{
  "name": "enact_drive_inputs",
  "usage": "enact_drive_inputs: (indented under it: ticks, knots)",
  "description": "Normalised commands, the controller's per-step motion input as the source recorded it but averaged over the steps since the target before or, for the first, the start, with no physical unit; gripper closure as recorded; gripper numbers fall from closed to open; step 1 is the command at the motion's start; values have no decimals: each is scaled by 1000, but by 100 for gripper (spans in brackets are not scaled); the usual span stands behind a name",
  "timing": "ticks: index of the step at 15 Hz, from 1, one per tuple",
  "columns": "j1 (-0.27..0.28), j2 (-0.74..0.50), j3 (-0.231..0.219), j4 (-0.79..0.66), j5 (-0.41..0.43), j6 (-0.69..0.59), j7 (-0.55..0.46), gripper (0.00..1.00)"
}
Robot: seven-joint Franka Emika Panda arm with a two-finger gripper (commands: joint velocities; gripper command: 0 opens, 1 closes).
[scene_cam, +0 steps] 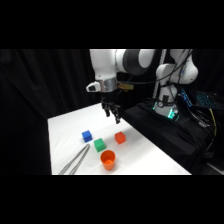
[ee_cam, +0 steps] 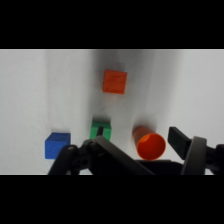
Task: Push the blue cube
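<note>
Fingers (ee_cam: 181,141) apart, holding nothing. Hangs well above the table (scene_cam: 65,125) as an empty gripper (scene_cam: 112,114), over its far part, touching none of the things below. Looks like the very start of the task: no contact yet with the blue cube (scene_cam: 87,135), so seemingly nothing done and all of the push left. Sits, that cube, flat on the table near the left of the group in the side view, just beside the green cube (scene_cam: 99,145) but apart from it, and well apart from the gripper; shows at the lower left in the wrist view (ee_cam: 56,145), off to the side of the fingers rather than between them. Calls, by this reading, for a descent and a shift toward the cube before any push can begin. Counting from largest to smallest: one table; one arm with one gripper; one pair of metal tongs (scene_cam: 76,161) lying at the near left; one orange cup (scene_cam: 108,159) at the near edge of the group; three cubes, namely one blue, one green and one red-orange (scene_cam: 120,137), all alike in size and each standing apart from the others.
</note>
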Motion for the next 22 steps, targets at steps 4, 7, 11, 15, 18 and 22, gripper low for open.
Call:
enact_drive_inputs:
  ticks: [4,7,11,15,18,22]
  knots:
    - [-29,51,9,87,-36,6,18,0]
    - [-85,195,-49,317,-97,8,0,0]
    - [-128,296,-78,462,-112,-12,-51,0]
    - [-119,331,-49,460,-69,13,-101,5]
    - [-128,392,-17,464,24,116,-145,30]
    - [-92,354,16,381,47,131,-107,65]
